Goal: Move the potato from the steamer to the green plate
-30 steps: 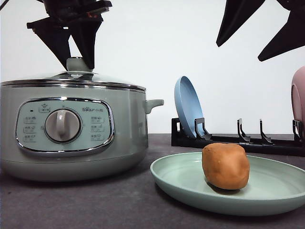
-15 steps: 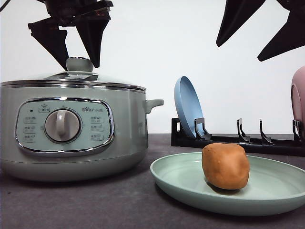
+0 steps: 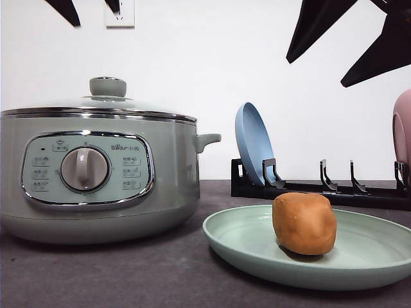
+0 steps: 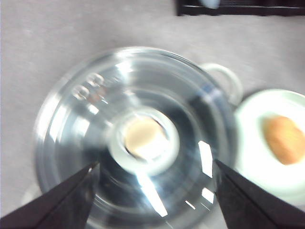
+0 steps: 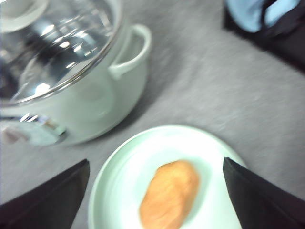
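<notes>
The orange-brown potato (image 3: 304,223) lies on the pale green plate (image 3: 247,247) at the front right, touching neither gripper. The sage-green steamer (image 3: 96,173) stands at the left with its glass lid (image 3: 106,102) on. My left gripper (image 3: 90,6) hangs open high above the lid knob (image 4: 145,138), and only its fingertips (image 3: 64,9) show at the top edge of the front view. My right gripper (image 3: 314,74) is open too, well above the plate. In the right wrist view the potato (image 5: 169,193) rests between the spread fingers (image 5: 43,200), far below them.
A black dish rack (image 3: 321,186) stands behind the plate. It holds a blue plate (image 3: 253,144) upright, and a pink plate (image 3: 403,128) stands at the right edge. The steamer's side handle (image 3: 209,139) points toward the rack. A dark grey tabletop (image 3: 128,276) lies in front.
My left gripper has risen from around the lid knob to the top edge of the front view, still open. The lid stays on the steamer. The right gripper has hardly shifted.
</notes>
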Robot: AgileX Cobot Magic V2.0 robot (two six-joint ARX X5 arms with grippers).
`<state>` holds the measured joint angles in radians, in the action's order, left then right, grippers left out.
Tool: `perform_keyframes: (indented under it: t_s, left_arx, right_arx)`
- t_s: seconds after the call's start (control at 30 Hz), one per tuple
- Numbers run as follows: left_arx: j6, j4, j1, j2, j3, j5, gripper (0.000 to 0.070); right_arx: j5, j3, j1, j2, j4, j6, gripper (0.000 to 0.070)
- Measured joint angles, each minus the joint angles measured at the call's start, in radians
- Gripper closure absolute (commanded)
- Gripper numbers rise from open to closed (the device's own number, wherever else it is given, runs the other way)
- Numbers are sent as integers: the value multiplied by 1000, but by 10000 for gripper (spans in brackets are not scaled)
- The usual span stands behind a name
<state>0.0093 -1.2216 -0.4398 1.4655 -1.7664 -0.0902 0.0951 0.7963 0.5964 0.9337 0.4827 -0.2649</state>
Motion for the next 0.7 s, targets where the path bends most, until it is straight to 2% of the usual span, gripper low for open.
perform_keyframes:
  t_s: [0.37,0.47,0.7]
  left_arx:
    - [0,-120,-1,-107,0,-268,227]
    - [0,-157,-1,-108,0,-301,228]
    - [1,-182,-1,-108,0,-304,232]
  right_arx:
    - [192,0,0,0,77,0,135]
    - [215,0,0,0,95,0,135]
    - [219,0,0,0,106,0,136]
